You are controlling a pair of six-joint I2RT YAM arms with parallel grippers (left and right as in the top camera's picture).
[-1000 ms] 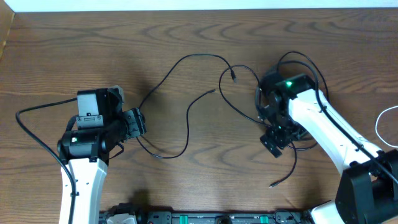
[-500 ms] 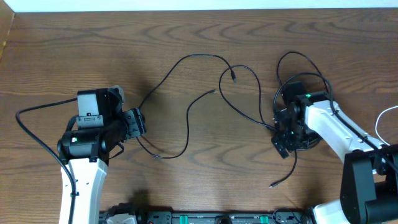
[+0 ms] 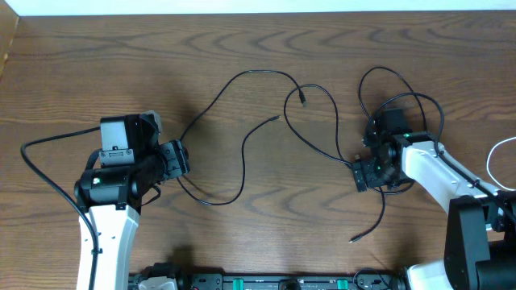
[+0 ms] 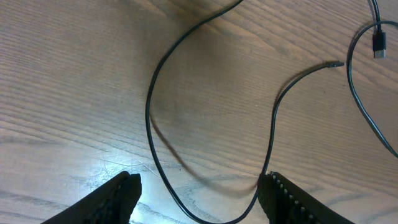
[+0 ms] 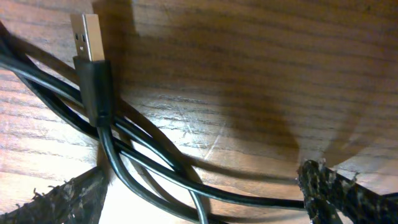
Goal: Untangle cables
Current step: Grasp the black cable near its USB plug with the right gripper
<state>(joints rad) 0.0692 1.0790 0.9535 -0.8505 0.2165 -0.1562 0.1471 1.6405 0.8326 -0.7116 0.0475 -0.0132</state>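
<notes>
Right gripper hangs with fingers spread astride the crossed bundle of thin black rubber cables; strands run slantwise between the fingers, silver-tipped black USB plug pointing away; left gripper, likewise spread, sits well apart.

A dark brown wood-grain table fills the view; a pale white strip, perhaps a wall, borders its far edge.

Brown wood-grain table; black cables sprawled across it; white cable at right edge.
</notes>
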